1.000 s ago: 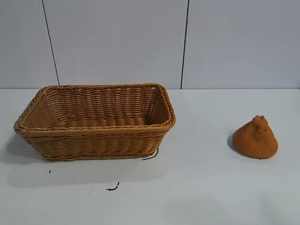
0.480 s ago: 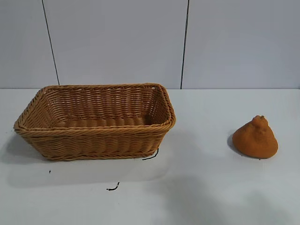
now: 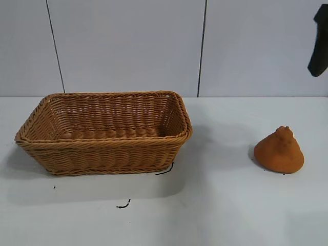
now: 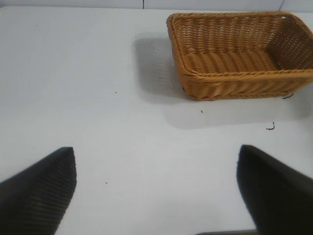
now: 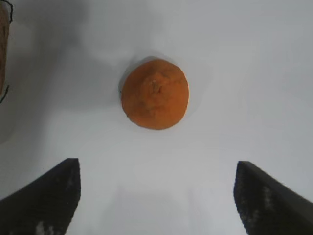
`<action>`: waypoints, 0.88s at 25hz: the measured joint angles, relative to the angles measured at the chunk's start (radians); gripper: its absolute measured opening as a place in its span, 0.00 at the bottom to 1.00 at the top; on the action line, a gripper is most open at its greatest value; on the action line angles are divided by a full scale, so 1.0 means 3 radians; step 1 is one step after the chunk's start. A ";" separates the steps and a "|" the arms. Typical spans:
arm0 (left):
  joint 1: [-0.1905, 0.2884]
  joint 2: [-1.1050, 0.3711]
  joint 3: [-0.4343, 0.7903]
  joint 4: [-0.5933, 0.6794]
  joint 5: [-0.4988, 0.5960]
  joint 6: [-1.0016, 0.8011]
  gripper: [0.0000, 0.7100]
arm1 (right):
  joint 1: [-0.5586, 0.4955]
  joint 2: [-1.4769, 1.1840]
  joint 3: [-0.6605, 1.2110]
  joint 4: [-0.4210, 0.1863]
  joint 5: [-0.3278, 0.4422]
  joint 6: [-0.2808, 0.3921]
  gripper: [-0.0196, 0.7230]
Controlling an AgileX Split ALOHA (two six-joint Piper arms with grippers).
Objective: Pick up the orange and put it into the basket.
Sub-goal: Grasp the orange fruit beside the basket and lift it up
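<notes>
The dull-orange, cone-shaped orange (image 3: 280, 150) sits on the white table at the right; it shows from above in the right wrist view (image 5: 155, 94). The wicker basket (image 3: 105, 131) stands at the left and holds nothing; it also shows in the left wrist view (image 4: 239, 54). My right gripper (image 5: 156, 169) is open and empty, high above the orange; one dark finger (image 3: 319, 46) shows at the exterior view's upper right edge. My left gripper (image 4: 156, 159) is open and empty over bare table, well away from the basket, and does not show in the exterior view.
Small black marks lie on the table (image 3: 215, 205) in front of the basket, one (image 3: 123, 205) near the front and one (image 3: 165, 170) at the basket's corner. A grey panelled wall stands behind.
A finger of my right gripper has come into the exterior view at the upper right. Its shadow on the table has shifted. The orange and basket have not moved.
</notes>
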 joint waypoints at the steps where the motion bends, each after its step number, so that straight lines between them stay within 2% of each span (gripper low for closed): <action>1: 0.0000 0.0000 0.0000 0.0000 0.0000 0.0000 0.90 | 0.0000 0.0147 -0.0108 0.0000 0.0000 0.0000 0.85; 9: 0.0000 0.0000 0.0000 0.0000 -0.0003 0.0000 0.90 | 0.0005 0.0857 -0.0528 0.0040 0.0011 0.0000 0.85; 14: 0.0000 0.0000 0.0000 0.0000 -0.0003 0.0000 0.90 | 0.0202 0.1038 -0.0535 0.0051 -0.0052 0.0000 0.85; 19: 0.0000 0.0000 0.0000 0.0000 -0.0003 0.0000 0.90 | 0.0273 0.1169 -0.0535 0.0037 -0.0192 0.0192 0.85; 22: 0.0000 0.0000 0.0000 0.0000 -0.0003 0.0000 0.90 | 0.0273 0.1308 -0.0535 -0.0065 -0.0236 0.0261 0.85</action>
